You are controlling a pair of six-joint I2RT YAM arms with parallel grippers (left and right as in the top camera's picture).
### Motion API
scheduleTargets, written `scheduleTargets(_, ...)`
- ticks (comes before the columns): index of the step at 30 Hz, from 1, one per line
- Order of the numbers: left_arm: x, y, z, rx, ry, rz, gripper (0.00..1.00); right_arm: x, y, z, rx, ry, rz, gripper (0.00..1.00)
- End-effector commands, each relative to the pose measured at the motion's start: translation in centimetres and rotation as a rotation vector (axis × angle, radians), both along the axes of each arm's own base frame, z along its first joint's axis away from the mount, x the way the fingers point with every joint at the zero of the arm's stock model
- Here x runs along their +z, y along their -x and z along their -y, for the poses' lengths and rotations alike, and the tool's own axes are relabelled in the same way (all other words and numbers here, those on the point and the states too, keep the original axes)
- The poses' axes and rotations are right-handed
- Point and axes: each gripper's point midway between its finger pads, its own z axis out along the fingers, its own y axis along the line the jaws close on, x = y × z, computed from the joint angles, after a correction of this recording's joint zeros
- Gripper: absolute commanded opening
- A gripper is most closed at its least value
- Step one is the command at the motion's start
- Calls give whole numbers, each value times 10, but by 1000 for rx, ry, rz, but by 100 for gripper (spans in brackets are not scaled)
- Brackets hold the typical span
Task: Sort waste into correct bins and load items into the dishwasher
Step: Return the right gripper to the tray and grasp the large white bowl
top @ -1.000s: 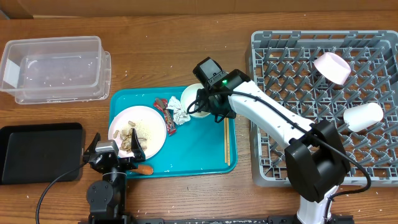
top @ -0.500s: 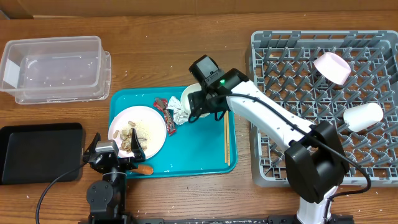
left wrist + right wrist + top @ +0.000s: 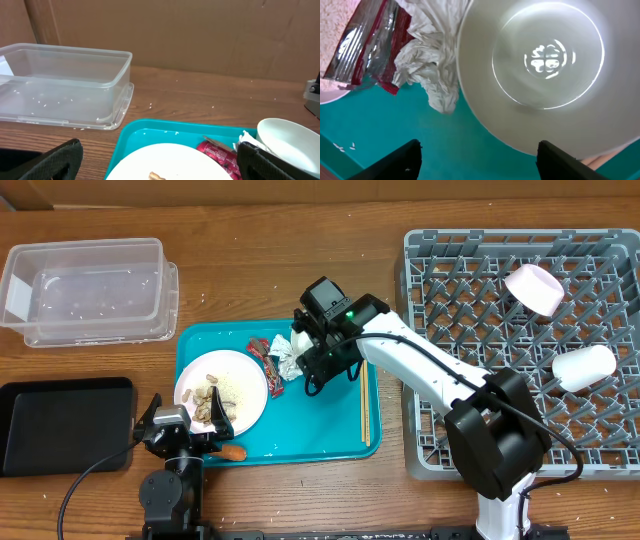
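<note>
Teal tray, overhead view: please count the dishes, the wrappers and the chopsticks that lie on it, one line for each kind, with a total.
White plate: 1
White bowl: 1
Red wrapper: 1
Silvery-white wrapper: 1
Wooden chopsticks: 2
Total: 6

Logged clear tub (image 3: 85, 288) far left, upright; black tray (image 3: 62, 423) nearer, apart from it. Red wrapper (image 3: 262, 352) and silvery-white wrapper (image 3: 285, 352) crumpled, touching, between large plate (image 3: 240, 385) and small bowl (image 3: 540, 75). Beige scraps (image 3: 210, 402) on plate; orange piece (image 3: 232, 451) beside its rim. Chopsticks (image 3: 365, 405) parallel. Grey rack (image 3: 470, 310) holding tilted bowl (image 3: 533, 288) and cup (image 3: 585, 367) on its side.
</note>
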Motion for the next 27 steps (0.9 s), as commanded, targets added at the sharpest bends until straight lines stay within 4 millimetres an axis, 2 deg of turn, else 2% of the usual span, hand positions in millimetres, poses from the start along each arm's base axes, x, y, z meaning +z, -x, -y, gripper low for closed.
scheduleTargets(1,1,0,-1,0,-19,8,100,-2,-3,0,55,16,40,76)
scheduleTargets(9,1,0,-1,0,-19,8,100,-1,-12,-4,89,10,89,75)
scheduleTargets(12,1,0,-1,0,-20,8,100,-8,-7,-8,98,-11,57,75)
scheduleTargets(17,1,0,-1,0,-19,8,100,-31,2,-2,99,35,-15,75)
scheduleTargets(27,1,0,-1,0,-19,8,100,-34,16,9,49,78,-88,74)
